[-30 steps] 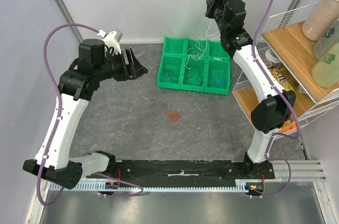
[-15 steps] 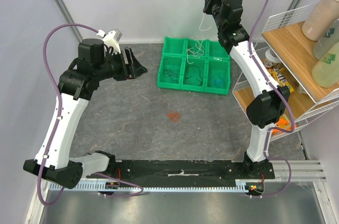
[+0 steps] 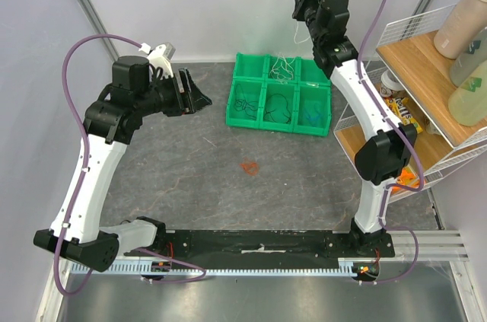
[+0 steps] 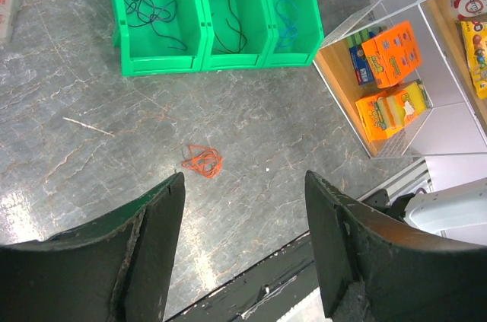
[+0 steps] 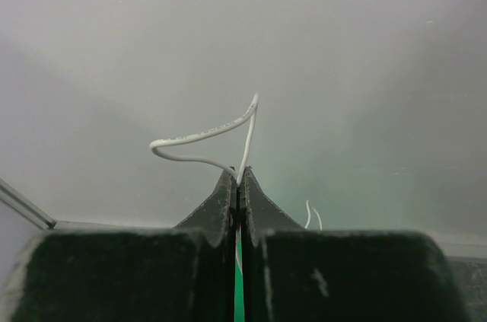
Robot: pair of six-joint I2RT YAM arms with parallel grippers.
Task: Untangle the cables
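Note:
My right gripper (image 3: 302, 4) is raised high above the green bin (image 3: 232, 101) and is shut on a white cable (image 5: 199, 137); the cable loops above the shut fingertips in the right wrist view (image 5: 240, 177) and hangs below the gripper in the top view (image 3: 297, 33). More white wire lies in a back compartment (image 3: 284, 69). Black cables (image 4: 152, 11) and a blue cable (image 4: 287, 16) lie in the front compartments. A red-orange cable (image 4: 202, 161) lies bunched on the table (image 3: 249, 165). My left gripper (image 4: 243, 261) is open and empty, held high over the table left of the bin (image 3: 199, 97).
A wire shelf (image 3: 396, 40) stands at the right with bottles (image 3: 464, 17) on top and orange snack boxes (image 4: 392, 55) below. A thin white scrap (image 4: 87, 125) lies on the table left of the red-orange cable. The back wall is close behind my right gripper.
My right gripper stayed high with the white cable and shifted only slightly. The left arm has not moved.

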